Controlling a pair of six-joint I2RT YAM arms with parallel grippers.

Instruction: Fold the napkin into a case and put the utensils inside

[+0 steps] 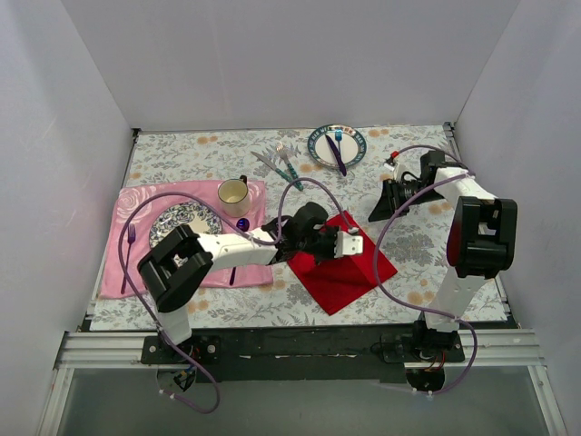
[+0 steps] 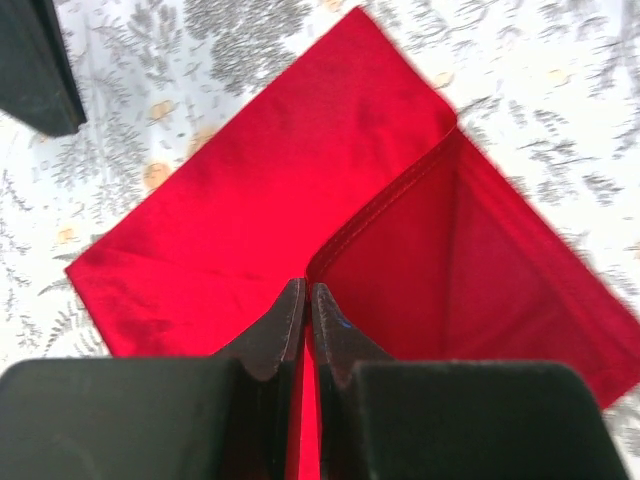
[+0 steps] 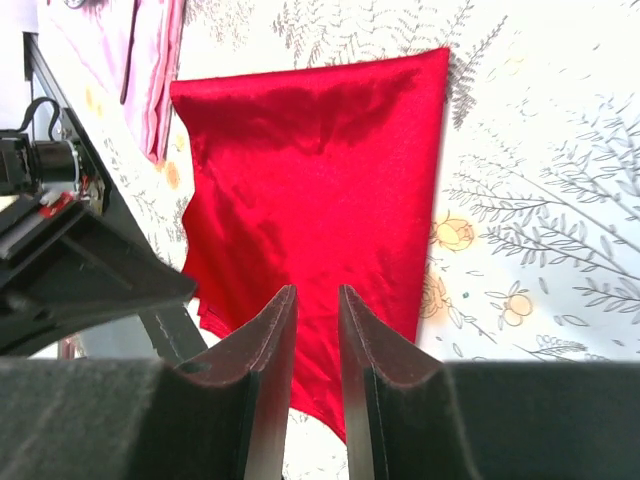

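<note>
The red napkin [image 1: 349,272] lies partly folded on the floral tablecloth, right of the pink mat. It also shows in the left wrist view [image 2: 280,170] and the right wrist view [image 3: 310,180]. My left gripper [image 1: 338,242] sits low over the napkin's left part. Its jaws [image 2: 306,284] are shut on the hemmed edge of a folded-over layer. My right gripper [image 1: 386,207] hangs above the cloth beyond the napkin's far corner, jaws slightly apart and empty [image 3: 317,290]. The teal-handled fork and knife [image 1: 283,166] lie at the back centre, away from both grippers.
A pink placemat [image 1: 123,263] at the left carries a patterned plate [image 1: 184,221], a mug [image 1: 233,192], a purple fork [image 1: 130,243] and a purple spoon. A far plate [image 1: 320,145] holds a blue fork and a purple knife. White walls enclose the table.
</note>
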